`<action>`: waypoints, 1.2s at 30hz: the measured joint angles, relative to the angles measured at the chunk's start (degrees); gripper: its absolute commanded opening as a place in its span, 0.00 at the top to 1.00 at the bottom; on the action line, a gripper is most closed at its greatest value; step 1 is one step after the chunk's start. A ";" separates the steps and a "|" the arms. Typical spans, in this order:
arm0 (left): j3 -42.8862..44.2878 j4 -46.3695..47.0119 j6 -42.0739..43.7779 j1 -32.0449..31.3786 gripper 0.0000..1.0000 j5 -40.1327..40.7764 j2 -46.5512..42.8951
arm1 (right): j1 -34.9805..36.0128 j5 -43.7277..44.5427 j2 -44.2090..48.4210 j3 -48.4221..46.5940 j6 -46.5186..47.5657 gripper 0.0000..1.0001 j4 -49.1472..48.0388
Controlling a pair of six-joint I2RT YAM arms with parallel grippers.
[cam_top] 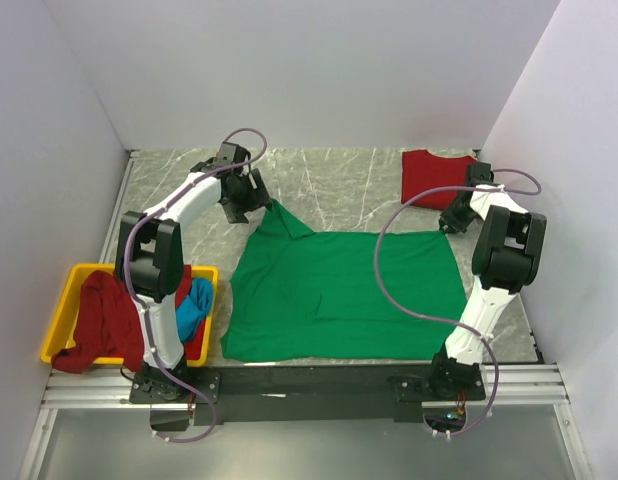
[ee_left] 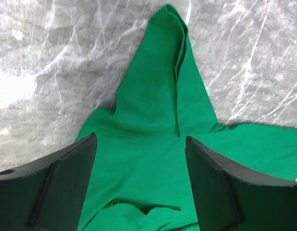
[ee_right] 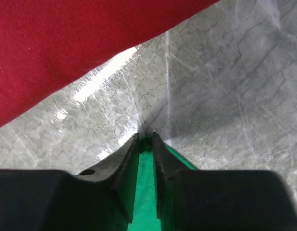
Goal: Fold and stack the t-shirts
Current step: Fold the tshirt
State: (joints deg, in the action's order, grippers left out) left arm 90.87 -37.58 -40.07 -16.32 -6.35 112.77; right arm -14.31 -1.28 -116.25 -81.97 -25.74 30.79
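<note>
arms (cam_top: 474, 315): white links, black joints | cables (cam_top: 377, 250): purple | left claw (ee_left: 140, 139), right claw (ee_right: 146, 138): black

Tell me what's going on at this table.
The green t-shirt lies spread flat mid-table. The right gripper is shut on its far right corner, while the left gripper hangs open over the far left sleeve. A red t-shirt sits folded at the far right; a dark red t-shirt and a blue t-shirt sit in the yellow bin.

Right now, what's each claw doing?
Left claw: open, holding nothing, over the green t-shirt sleeve.
Right claw: closed on the green t-shirt's edge.
</note>
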 measured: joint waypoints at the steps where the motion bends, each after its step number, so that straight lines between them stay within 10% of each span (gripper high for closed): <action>1: 0.17 -0.13 -0.02 0.00 0.21 0.09 0.22 | 0.00 0.04 -0.04 0.00 0.04 0.84 -0.02; 5: 4.11 -0.42 -0.26 0.00 0.25 0.70 3.58 | 0.00 0.20 -0.07 0.00 0.09 1.00 0.02; 36: 19.74 6.58 -6.29 0.00 0.57 4.70 21.22 | -0.22 -0.28 1.29 2.75 0.07 1.00 -2.54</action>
State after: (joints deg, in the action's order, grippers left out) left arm 110.61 -31.00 -46.37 -16.32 -1.65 133.99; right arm -14.52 -1.56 -114.96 -79.22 -25.67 28.25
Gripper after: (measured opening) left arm 0.469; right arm 0.008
